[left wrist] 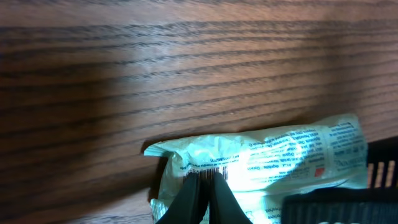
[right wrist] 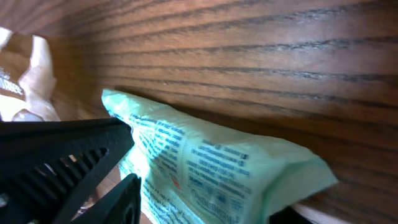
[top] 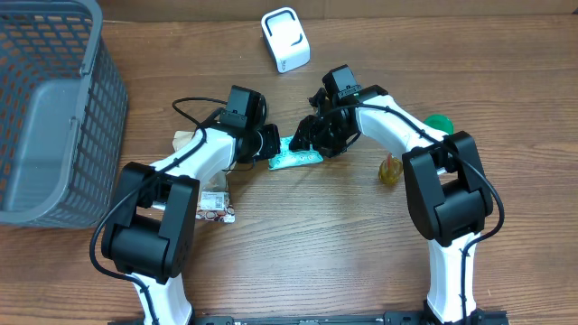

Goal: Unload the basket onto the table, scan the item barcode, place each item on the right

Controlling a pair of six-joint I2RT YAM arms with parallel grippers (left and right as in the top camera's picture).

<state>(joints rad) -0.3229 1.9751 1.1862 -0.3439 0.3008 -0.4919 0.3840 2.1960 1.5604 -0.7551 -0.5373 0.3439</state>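
Packet place: the green-and-white packet (top: 296, 160) lay flat near the middle of the surface (top: 316, 262), long axis running from 9 to 3 o'clock, between the two arms.
Scanner place: the white scanner (top: 285, 40) stood at 12 o'clock from the packet, well apart from it.
Packet feel: it looked like thin crinkled film around a soft filling, so probably light, limp and a little slippery; lifted by one end, it would likely sag.
Packet risk: hard pinching on the body could crease the print, and a wrinkled barcode may not read.
Where to hold: the flat crimped seams at the two ends seemed the best places, leaving the printed face clear and taut.
Barcode: I could not tell from these views which face carried it.
Left tool: the left tool (left wrist: 200, 182) was clenched on the packet's crimped edge at the 9 o'clock end, fingers pressed together through the film.
Right tool: the right tool (right wrist: 132, 158) sat at the 3 o'clock end with jaws partway apart, close against the packet; whether it was pinching the film could not be told.
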